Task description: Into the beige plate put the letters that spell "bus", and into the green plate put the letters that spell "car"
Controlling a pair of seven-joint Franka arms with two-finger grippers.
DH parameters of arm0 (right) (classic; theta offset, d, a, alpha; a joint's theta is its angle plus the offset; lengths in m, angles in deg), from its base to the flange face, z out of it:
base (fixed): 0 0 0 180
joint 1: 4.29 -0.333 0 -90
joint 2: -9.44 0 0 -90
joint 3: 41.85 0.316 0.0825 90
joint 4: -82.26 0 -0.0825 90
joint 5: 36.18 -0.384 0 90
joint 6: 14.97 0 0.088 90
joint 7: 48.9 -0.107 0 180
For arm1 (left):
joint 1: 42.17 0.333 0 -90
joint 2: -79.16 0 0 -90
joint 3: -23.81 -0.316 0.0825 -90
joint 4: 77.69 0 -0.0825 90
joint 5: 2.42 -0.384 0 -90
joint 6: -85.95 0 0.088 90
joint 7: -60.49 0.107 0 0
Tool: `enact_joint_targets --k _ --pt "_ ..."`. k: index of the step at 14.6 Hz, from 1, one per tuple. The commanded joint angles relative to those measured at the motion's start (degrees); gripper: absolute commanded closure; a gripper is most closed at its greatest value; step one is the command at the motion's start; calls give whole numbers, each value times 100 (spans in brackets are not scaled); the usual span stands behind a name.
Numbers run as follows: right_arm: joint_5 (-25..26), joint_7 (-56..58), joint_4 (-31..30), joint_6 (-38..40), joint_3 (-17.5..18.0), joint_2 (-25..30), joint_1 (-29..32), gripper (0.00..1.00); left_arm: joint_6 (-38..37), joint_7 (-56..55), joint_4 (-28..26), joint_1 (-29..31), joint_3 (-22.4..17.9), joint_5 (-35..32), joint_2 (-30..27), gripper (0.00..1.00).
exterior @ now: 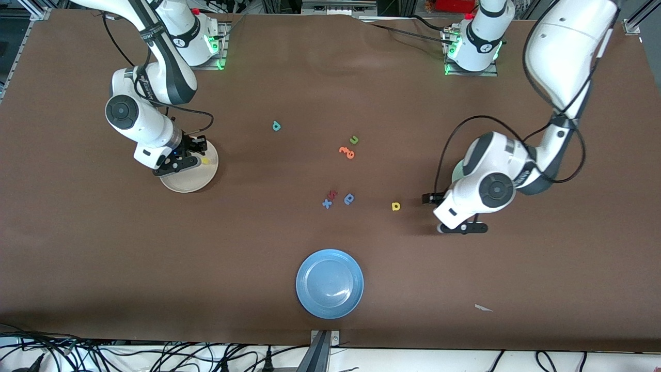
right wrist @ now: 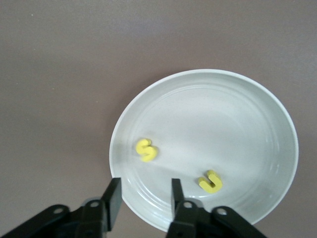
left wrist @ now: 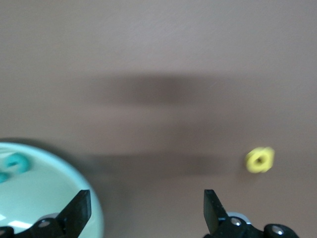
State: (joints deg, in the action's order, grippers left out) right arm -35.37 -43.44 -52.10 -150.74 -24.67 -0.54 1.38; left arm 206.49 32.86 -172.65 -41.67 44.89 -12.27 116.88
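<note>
right claw over the beige plate, fingers apart, gripping nothing | yellow "s" and yellow "u" lying in that plate | teal "b" on the counter, roughly 2 o'clock from it | left claw wide open and empty over the counter by the green plate rim | two blurry teal letters in there | yellow "a" on the counter, about 8 o'clock off the green plate

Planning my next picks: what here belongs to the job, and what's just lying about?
Job: beige plate holding yellow s and yellow u; teal b; yellow a; green plate holding two teal letters; right gripper over beige plate; left gripper by green plate.
Lying about: olive u, orange letter, dark red s, blue x, blue a-like letter, blue plate.
</note>
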Motion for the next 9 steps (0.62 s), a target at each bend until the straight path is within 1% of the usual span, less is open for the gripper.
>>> enact_joint_targets --k 1,2,4,6,7,9 --pt "-107 -254 -72 15 58 100 13 0 461 -672 161 -286 -16 97 270 0" --pt "-116 -587 -107 16 171 136 4 0 601 -865 153 -383 -25 88 314 0" --pt "-133 -1709 -160 -55 740 162 4 0 786 -1147 65 -541 -25 62 350 0" --pt "-133 -2765 -178 -387 1260 66 -39 0 1067 -1349 -127 -647 -25 18 350 0" --pt "-133 -3196 -213 -624 1427 -65 -101 0 1173 -1420 -224 -647 -25 0 324 0" --pt "-133 -3874 -301 -1116 1464 -276 -468 0 1261 -1587 -252 -787 -51 -18 341 2"
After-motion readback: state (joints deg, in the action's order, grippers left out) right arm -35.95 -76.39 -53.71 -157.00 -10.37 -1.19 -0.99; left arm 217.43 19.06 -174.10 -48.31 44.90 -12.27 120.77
